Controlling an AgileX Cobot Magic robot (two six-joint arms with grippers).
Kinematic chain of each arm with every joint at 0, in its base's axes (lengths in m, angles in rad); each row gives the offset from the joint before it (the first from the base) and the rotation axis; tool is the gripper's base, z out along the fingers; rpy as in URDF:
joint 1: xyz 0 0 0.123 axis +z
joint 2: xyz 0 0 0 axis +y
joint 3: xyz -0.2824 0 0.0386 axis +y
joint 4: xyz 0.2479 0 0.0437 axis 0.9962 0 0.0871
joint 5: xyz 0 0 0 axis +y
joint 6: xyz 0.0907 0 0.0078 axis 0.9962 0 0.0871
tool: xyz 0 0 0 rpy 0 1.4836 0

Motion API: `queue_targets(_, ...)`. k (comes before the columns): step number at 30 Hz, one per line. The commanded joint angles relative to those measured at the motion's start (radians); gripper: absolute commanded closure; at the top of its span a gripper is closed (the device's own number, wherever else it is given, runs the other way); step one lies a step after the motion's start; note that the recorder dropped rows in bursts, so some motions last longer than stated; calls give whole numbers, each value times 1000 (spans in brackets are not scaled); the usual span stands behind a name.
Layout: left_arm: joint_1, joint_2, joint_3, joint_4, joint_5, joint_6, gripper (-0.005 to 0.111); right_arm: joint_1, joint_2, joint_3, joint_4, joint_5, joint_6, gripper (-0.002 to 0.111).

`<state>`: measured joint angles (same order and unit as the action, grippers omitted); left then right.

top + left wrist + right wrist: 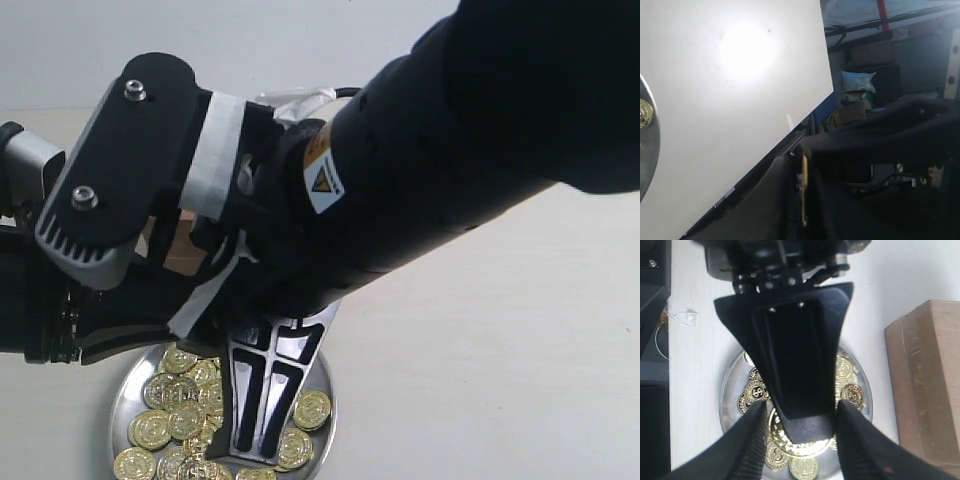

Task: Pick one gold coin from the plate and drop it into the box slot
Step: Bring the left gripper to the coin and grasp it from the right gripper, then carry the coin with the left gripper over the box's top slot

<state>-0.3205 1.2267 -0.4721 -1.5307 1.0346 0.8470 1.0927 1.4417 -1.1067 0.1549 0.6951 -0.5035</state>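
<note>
The silver plate (119, 402) (724, 400) holds several gold coins (152, 430). My left gripper (807, 161) is shut on one gold coin (804, 200), seen edge-on between its fingers. In the right wrist view that coin (790, 442) shows under the left finger's tip, above the plate. My right gripper (801, 406) (255, 440) points down over the plate and is open, its fingers (751, 445) standing on either side of the left finger and coin. The brown cardboard box (930, 385) (170, 250) stands beside the plate. Its slot is out of view.
The right arm (450, 150) fills much of the exterior view and hides most of the box. The left arm (100, 200) comes in from the left. The white table's edge (790, 132) runs close to the left gripper.
</note>
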Motion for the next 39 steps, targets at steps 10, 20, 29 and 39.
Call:
queue_targets(10,1,6,-4,-75,58,73,107,1,-7,3,5,-8,2,85)
queue_targets(20,1,6,-9,-34,-71,147,107,1,-11,3,-111,83,63,47)
queue_targets(29,1,6,-106,42,-326,392,107,1,-11,3,-236,196,335,48)
queue_targets(39,1,120,-275,10,-545,1158,107,1,-11,3,-231,296,428,56)
